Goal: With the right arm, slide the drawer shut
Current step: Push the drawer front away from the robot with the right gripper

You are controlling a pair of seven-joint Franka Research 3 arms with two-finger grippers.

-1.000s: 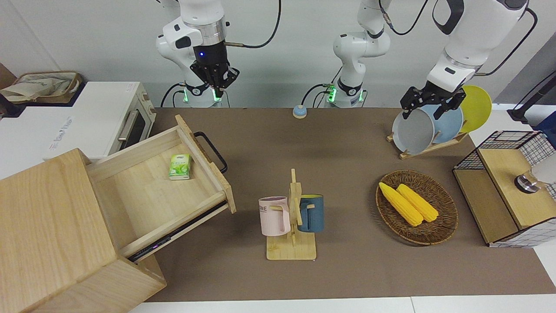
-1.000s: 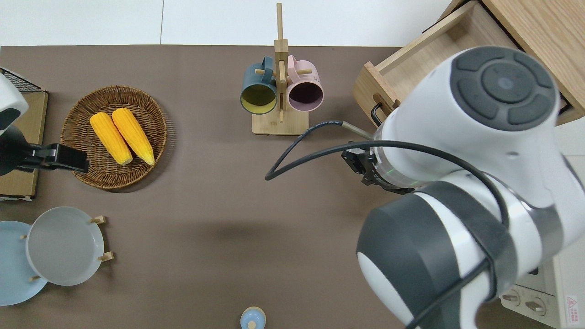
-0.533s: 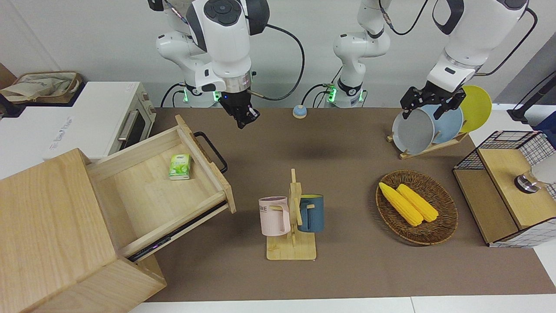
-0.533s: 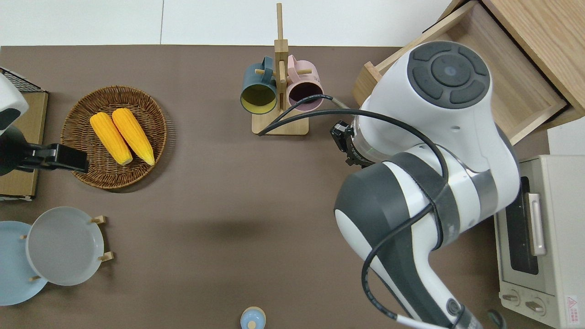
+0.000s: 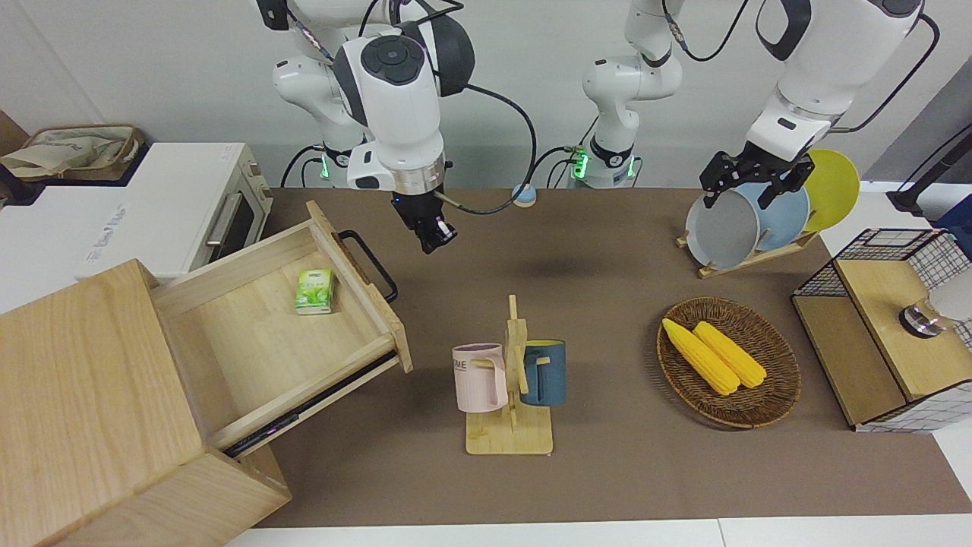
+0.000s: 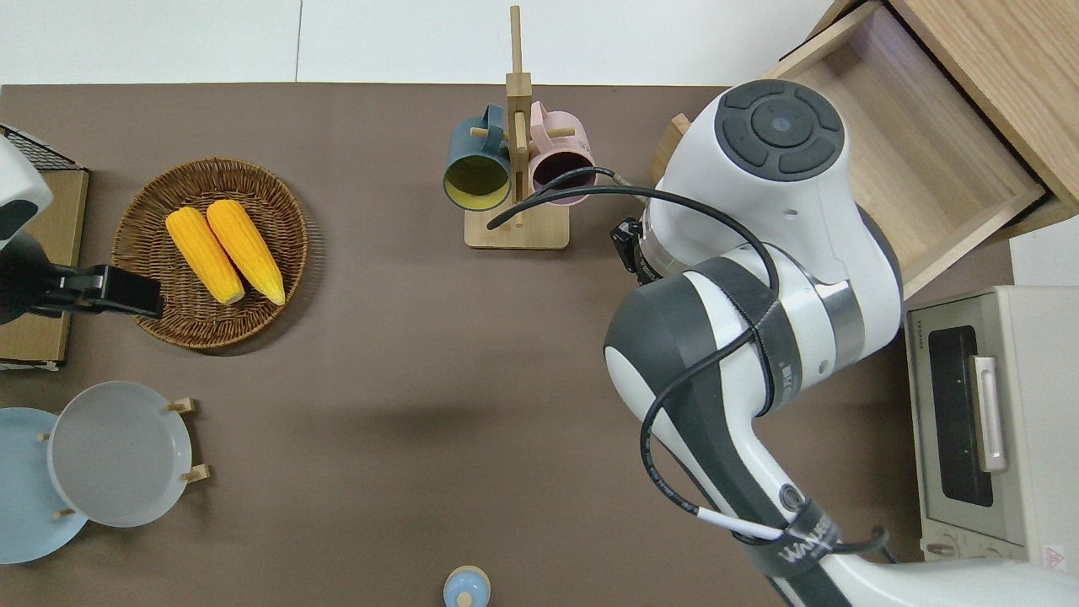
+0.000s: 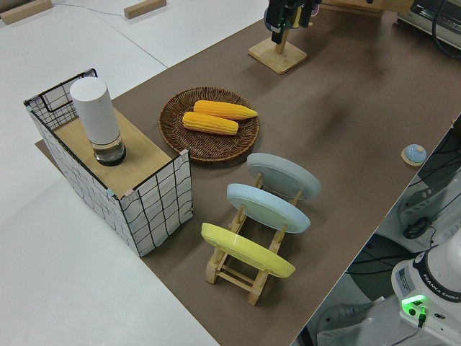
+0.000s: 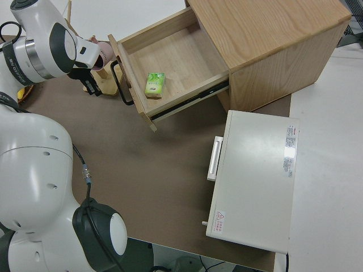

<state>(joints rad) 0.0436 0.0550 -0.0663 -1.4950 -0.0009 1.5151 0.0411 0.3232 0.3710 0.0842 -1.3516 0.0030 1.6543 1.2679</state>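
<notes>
The drawer (image 5: 258, 327) stands pulled far out of the wooden cabinet (image 5: 91, 403), with its black loop handle (image 5: 370, 266) facing the table's middle. A small green packet (image 5: 315, 291) lies in the drawer. My right gripper (image 5: 431, 235) hangs in the air, shut and empty. It is over the brown mat beside the handle, toward the left arm's end, and touches nothing. The right side view shows the gripper (image 8: 89, 85) close to the handle (image 8: 122, 82). In the overhead view my arm hides the gripper and most of the drawer front. The left arm is parked.
A mug rack (image 5: 509, 380) with a pink and a blue mug stands beside the drawer front, farther from the robots than the gripper. The white toaster oven (image 5: 190, 213) stands beside the cabinet. A corn basket (image 5: 729, 365), plate rack (image 5: 748, 228) and wire rack (image 5: 888, 334) stand toward the left arm's end.
My right arm has swung out from near its base and come down toward the drawer's handle, its wrist turning. The drawer has not moved. The left arm is still.
</notes>
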